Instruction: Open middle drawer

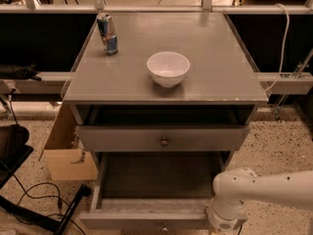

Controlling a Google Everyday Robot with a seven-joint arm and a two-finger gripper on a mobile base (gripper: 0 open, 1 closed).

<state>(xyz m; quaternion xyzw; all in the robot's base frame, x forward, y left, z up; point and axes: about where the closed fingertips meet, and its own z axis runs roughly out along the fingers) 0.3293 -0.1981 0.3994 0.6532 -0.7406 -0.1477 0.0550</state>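
Note:
The middle drawer (146, 218) is pulled far out at the bottom of the view. Its shallow grey tray (161, 175) lies open and empty, and its small knob (164, 227) sits at the frame's lower edge. My white arm (244, 192) comes in from the right, with its wrist (224, 218) at the drawer front's right end. My gripper hangs below the wrist, past the bottom edge of the view. Whether it touches the drawer front is hidden.
A drawer front with a brass knob (164, 141) sits above, with a dark gap over it. On the cabinet top (220, 72) stand a white bowl (168, 68) and a can (107, 33). A cardboard box (68, 155) and cables (34, 199) lie at the left.

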